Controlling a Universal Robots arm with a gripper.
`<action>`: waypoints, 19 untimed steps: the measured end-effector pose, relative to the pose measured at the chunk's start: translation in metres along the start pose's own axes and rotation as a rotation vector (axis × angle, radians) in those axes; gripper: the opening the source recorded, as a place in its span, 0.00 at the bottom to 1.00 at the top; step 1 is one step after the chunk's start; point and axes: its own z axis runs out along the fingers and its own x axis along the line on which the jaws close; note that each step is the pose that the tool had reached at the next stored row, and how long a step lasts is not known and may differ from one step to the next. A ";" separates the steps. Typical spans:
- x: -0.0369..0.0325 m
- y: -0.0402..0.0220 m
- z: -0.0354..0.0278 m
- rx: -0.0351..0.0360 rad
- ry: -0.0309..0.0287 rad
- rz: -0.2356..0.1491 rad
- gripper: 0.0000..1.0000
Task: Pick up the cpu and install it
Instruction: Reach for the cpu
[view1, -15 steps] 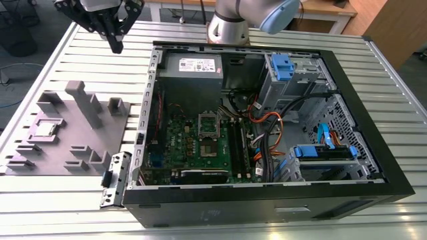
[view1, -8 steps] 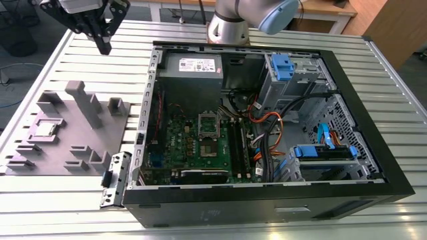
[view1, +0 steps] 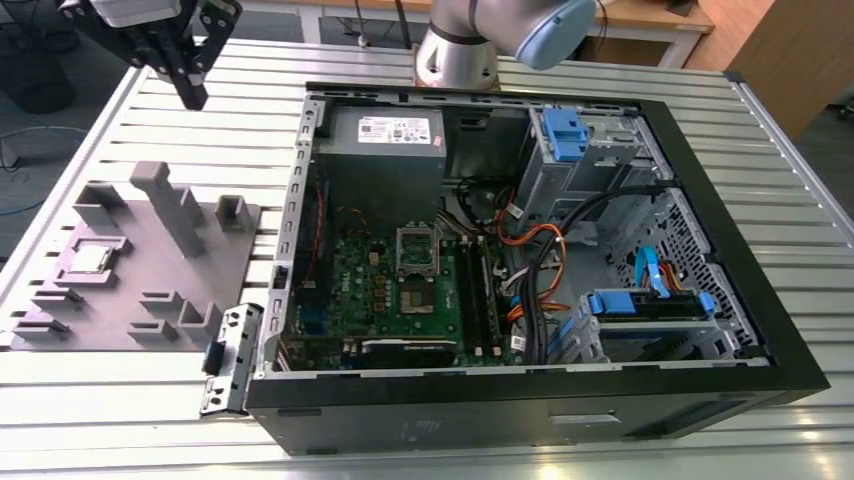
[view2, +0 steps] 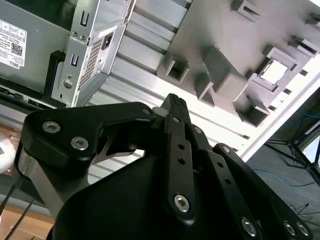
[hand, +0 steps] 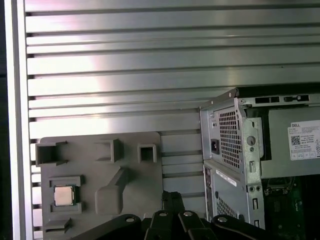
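The end effector (view1: 195, 97) hangs over the ribbed metal desk (view1: 120, 400), well apart from the cpu (view1: 91, 258). Its fingers are pressed together with nothing between them. The cpu lies flat in a square pocket of the grey moulded tray (view1: 200, 275), near upright blocks. The risk, as I judge it, is this: the chip is thin, smooth and silvery (little edge to hold), so it may slip or tilt, and a finger may strike a block. The socket frame (view1: 418, 250) inside the black computer case (view1: 534, 405) looks delicate too.
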 end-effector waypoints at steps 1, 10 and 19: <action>0.0017 -0.0001 0.0000 0.0000 0.0000 0.000 0.11; 0.0163 -0.0013 0.0001 0.0000 0.0000 0.000 0.11; 0.0282 -0.0021 -0.0003 0.0001 0.0001 0.000 0.11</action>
